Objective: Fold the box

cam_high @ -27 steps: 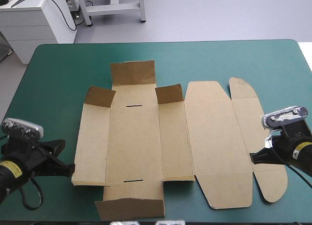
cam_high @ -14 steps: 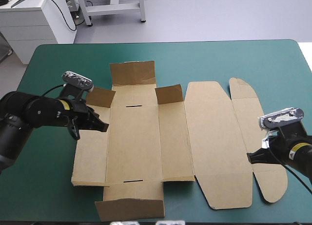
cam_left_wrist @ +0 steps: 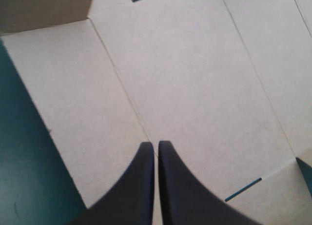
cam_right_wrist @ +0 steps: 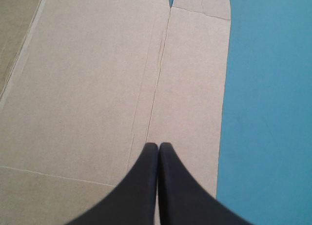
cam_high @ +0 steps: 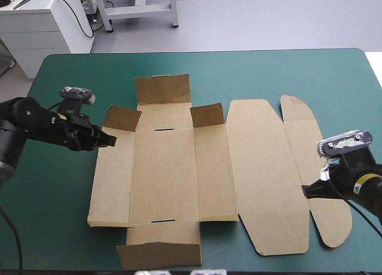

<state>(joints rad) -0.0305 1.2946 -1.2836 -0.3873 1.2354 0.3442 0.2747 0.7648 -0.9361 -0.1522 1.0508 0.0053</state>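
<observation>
Both wrist views cut the box (cam_left_wrist: 195,88) off at their edges, and from above the right gripper (cam_high: 307,191) hides a patch of its rightmost panel.

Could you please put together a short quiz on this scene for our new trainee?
1. True or false: the right gripper is over the box.
2. Which is nearer the far edge of the table? A: left gripper. B: right gripper. C: neither.
3. Fill in: the box's middle panel has ___ narrow slots.
Key: 1 true; 2 A; 3 two.
</observation>
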